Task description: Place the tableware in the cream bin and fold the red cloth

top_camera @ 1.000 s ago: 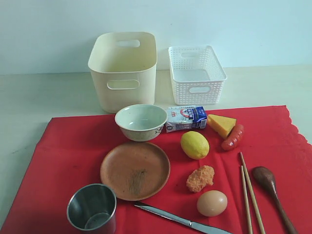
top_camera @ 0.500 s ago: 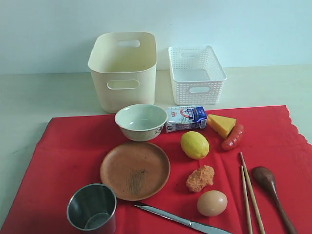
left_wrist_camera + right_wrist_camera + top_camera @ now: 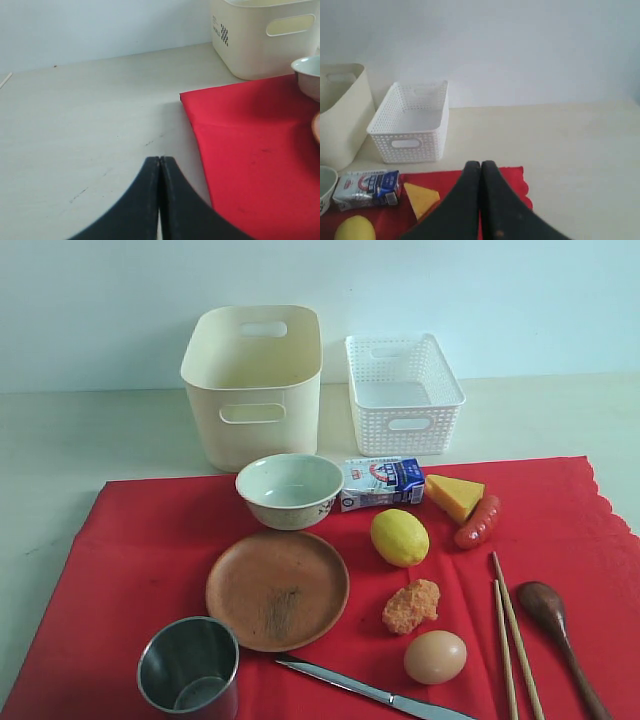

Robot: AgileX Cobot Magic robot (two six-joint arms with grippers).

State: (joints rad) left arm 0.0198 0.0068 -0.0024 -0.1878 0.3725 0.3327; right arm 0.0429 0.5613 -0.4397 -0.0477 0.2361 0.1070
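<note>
The red cloth (image 3: 140, 540) lies spread flat on the table. On it stand a white bowl (image 3: 290, 489), a brown plate (image 3: 277, 589) and a steel cup (image 3: 189, 668). A metal knife (image 3: 370, 693), wooden chopsticks (image 3: 512, 635) and a dark spoon (image 3: 556, 625) lie along the front. The cream bin (image 3: 254, 383) stands behind the cloth and looks empty. Neither arm shows in the exterior view. My left gripper (image 3: 160, 159) is shut and empty over bare table beside the cloth's corner (image 3: 240, 145). My right gripper (image 3: 480, 163) is shut and empty above the cloth's scalloped edge (image 3: 521, 187).
A white lattice basket (image 3: 402, 392) stands to the right of the cream bin. Food lies among the tableware: a milk carton (image 3: 381, 483), cheese (image 3: 454, 495), a sausage (image 3: 478, 522), a lemon (image 3: 399, 537), an orange fried piece (image 3: 411, 605) and an egg (image 3: 435, 656).
</note>
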